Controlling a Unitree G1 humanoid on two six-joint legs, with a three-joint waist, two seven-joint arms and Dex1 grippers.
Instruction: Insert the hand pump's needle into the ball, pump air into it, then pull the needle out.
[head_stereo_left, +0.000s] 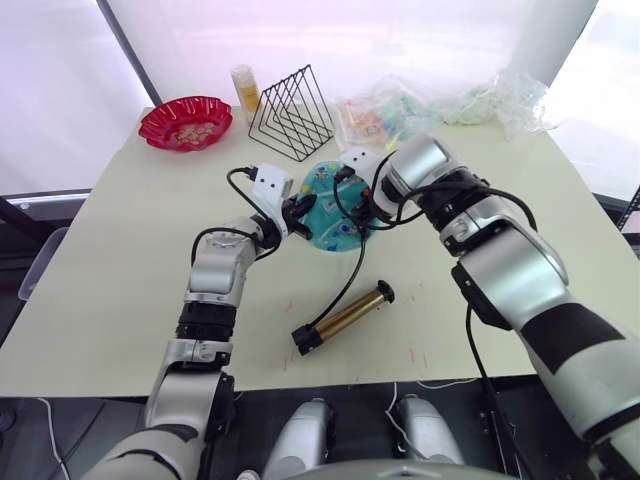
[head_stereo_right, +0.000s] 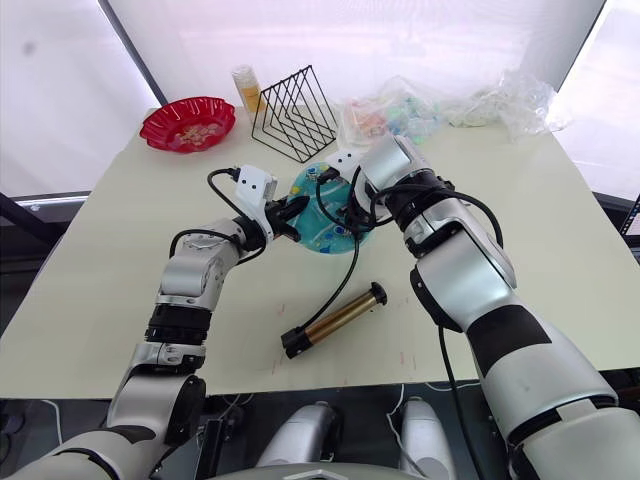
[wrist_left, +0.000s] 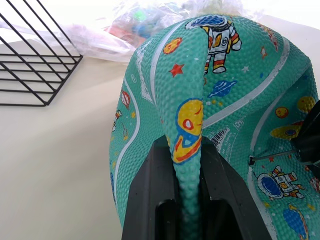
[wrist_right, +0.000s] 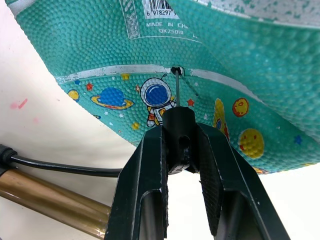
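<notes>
The ball (head_stereo_left: 335, 205) is held up deflated above the surface (head_stereo_left: 120, 290), out in the middle just in front of the black wire rack (head_stereo_left: 292, 115), and both arms are meeting at it. The left claw (wrist_left: 187, 200) is pinching a raised fold of the teal rubber between its two black fingers, so the ball is held up off the surface. The right claw (wrist_right: 180, 165) is clamping the black fitting at the end of the hose, and the needle (wrist_right: 176, 87) is sticking straight out with its tip sitting right at the ball's valve hole, beside the little astronaut print.

The hand pump (head_stereo_left: 345, 318) is lying flat on the surface nearer the robot, well apart from the ball, with its thin black hose (head_stereo_left: 352, 270) curving up to the right claw.

A red scalloped bowl (head_stereo_left: 185, 122) is sitting at the far left corner, and crumpled plastic bags (head_stereo_left: 450, 100) are lying along the far edge.
</notes>
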